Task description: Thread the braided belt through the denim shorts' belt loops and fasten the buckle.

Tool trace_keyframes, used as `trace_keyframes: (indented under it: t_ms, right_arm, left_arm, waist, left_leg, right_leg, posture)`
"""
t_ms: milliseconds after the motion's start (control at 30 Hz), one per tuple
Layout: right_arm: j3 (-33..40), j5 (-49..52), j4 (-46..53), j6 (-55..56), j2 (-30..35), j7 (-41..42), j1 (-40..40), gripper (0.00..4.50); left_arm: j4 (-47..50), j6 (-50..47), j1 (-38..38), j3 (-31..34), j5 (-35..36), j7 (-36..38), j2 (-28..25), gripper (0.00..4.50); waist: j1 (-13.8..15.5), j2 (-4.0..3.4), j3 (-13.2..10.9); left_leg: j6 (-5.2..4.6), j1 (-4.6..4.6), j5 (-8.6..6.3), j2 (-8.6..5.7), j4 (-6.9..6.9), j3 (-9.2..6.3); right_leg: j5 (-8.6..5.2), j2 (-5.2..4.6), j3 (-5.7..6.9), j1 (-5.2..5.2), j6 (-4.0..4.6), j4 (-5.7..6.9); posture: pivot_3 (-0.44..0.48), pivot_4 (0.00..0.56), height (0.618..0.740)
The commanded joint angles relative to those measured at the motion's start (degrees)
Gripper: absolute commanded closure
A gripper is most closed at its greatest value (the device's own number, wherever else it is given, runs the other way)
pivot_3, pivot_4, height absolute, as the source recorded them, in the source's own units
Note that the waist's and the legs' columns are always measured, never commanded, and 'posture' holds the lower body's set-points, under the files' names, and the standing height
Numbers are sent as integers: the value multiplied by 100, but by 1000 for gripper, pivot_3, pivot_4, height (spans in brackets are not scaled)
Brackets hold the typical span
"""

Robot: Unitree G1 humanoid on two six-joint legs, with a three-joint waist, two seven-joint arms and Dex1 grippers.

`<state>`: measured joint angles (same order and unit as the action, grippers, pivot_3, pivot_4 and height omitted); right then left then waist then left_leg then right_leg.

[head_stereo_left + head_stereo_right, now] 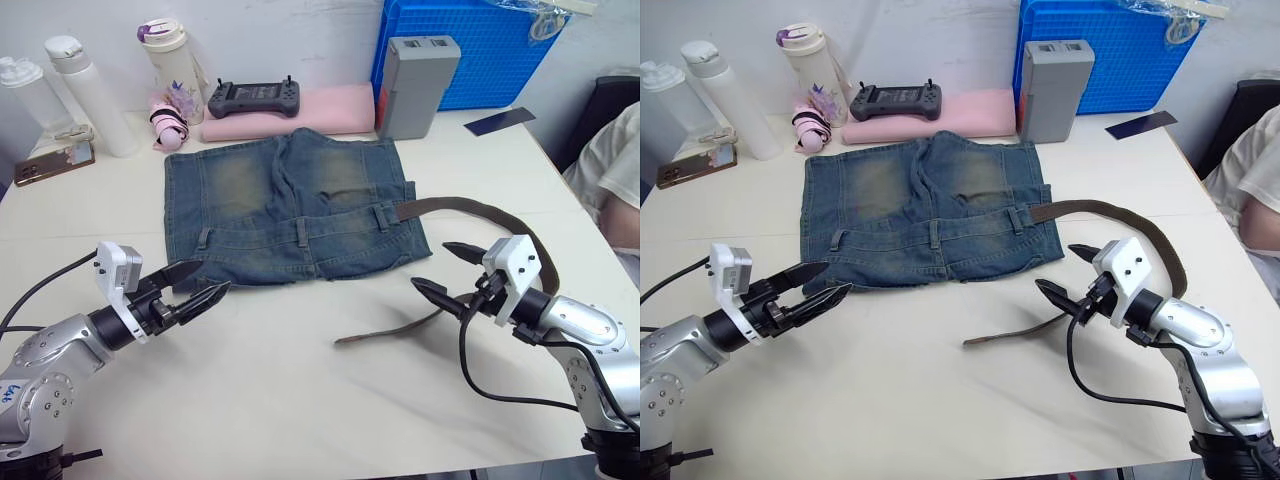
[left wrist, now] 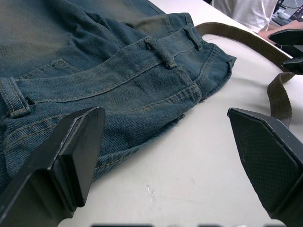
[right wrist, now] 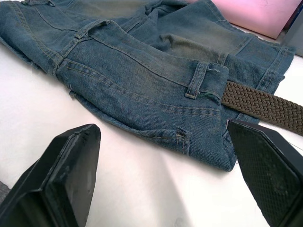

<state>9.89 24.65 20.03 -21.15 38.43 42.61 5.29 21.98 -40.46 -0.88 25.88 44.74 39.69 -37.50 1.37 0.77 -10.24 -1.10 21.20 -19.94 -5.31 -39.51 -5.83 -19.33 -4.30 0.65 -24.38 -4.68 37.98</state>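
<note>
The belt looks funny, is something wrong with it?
A bit. The belt goes behind the waistband at the corner of the shorts on the robot's right. The rest curls loose over the table beside the open right gripper. The loops in view have nothing in them.

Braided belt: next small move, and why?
Probably the right tool should close on the braided belt beside the shorts and feed it on. The belt runs in behind the waistband at the denim shorts' right edge; both tools hover open, empty.
</note>
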Motion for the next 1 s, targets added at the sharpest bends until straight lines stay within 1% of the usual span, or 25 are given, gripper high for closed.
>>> trace_keyframes:
  t_ms: [33, 233, 633, 767, 900, 1000]
  right_arm:
    - [117, 14, 89, 169, 12, 34, 8, 0]
    - [80, -17, 18, 225, 3, 89, 103, 0]
    - [21, 50, -43, 178, 30, 241, 237, 0]
    - [-60, 210, -76, 148, 386, 947, 298, 0]
    - [-573, 483, 116, -33, 1165, 2383, 132, 0]
    - [-1013, 231, -13, 125, 1244, 2639, 406, 0]
  left_arm:
    - [60, 163, 63, 19, -42, 38, -86, 11]
    - [95, 153, 203, 3, 75, -11, -47, 11]
    - [111, 246, 141, -97, -36, 118, -126, 11]
    - [18, 429, 16, -378, -244, 467, -268, 11]
    - [30, 539, -10, -797, -426, 960, -504, 11]
    - [84, 530, 117, -995, -431, 1088, -550, 11]
  waist:
    - [0, 0, 0]
    - [-1, 0, 0]
    - [-2, 0, 0]
    - [-1, -2, -1]
    - [4, -4, -2]
    - [3, -4, -2]
  left_leg:
    - [0, 0, 0, 0, 0, 0]
    - [0, 0, 0, 0, 0, 0]
    - [0, 0, 0, 0, 0, 0]
    - [0, 0, 0, 0, 1, 1]
    - [0, 0, 0, 1, 5, 1]
    - [-1, -1, 0, 2, 7, -1]
  right_leg:
    - [0, 0, 0, 0, 0, 0]
    - [0, 0, 0, 0, 0, 0]
    - [0, 0, 0, 0, 0, 0]
    - [0, 0, -1, 0, 0, -1]
    - [0, -1, 0, 1, 0, -7]
    - [0, -1, 2, 5, 0, -10]
  posture:
    - [0, 150, 709]
    - [0, 150, 709]
    - [0, 150, 709]
    - [0, 150, 709]
    - [0, 150, 709]
    - [0, 150, 709]
